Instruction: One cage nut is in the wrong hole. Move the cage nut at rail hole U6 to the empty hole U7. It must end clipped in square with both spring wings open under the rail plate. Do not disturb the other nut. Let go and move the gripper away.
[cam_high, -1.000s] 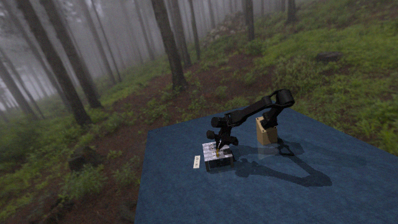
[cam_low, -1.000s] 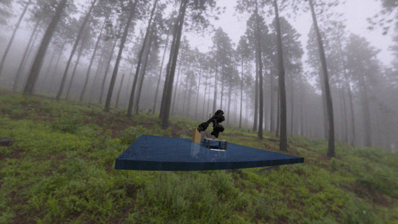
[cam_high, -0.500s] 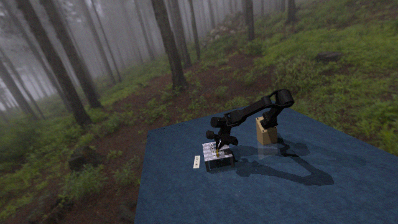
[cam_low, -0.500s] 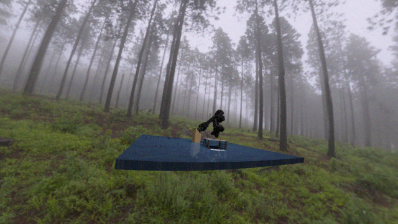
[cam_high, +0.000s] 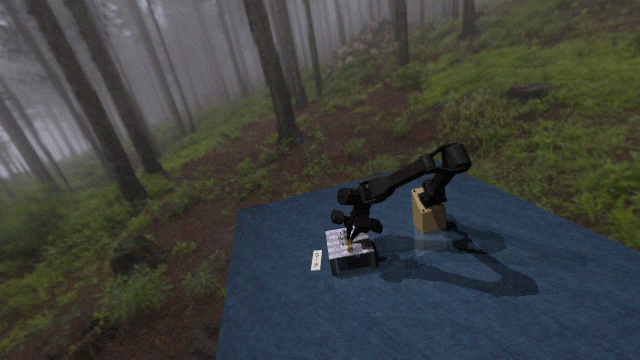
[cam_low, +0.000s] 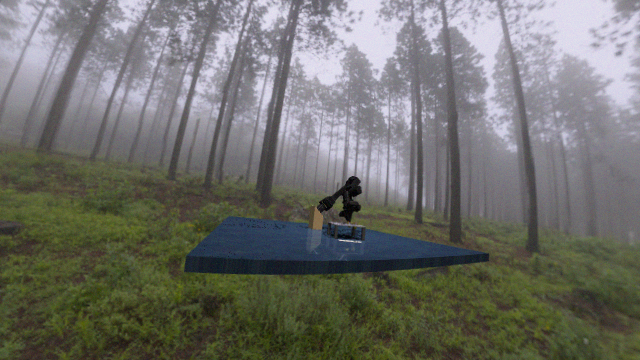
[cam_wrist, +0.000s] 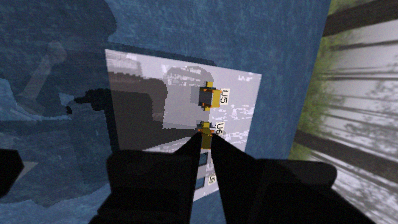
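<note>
black arm bent over, hand (cam_high: 349, 240) (cam_low: 348, 220) (cam_wrist: 205, 136) pointing down, fingers nearly together

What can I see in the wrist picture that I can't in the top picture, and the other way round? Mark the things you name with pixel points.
Wrist only: readable labels U5 (cam_wrist: 225, 96) and U6 (cam_wrist: 219, 128) on the plate.

Top only: the tan block (cam_high: 423, 217) under the arm (cam_high: 400, 176), and the small printed card (cam_high: 316, 260) lying beside the plate.

Both: the pale plate (cam_high: 336, 245) (cam_wrist: 237, 85), the blue table top (cam_high: 280, 300) (cam_wrist: 280, 45), and the dark end effector (cam_high: 349, 239) (cam_wrist: 205, 136), closed on a yellow nut (cam_high: 350, 246) (cam_wrist: 206, 142).
</note>
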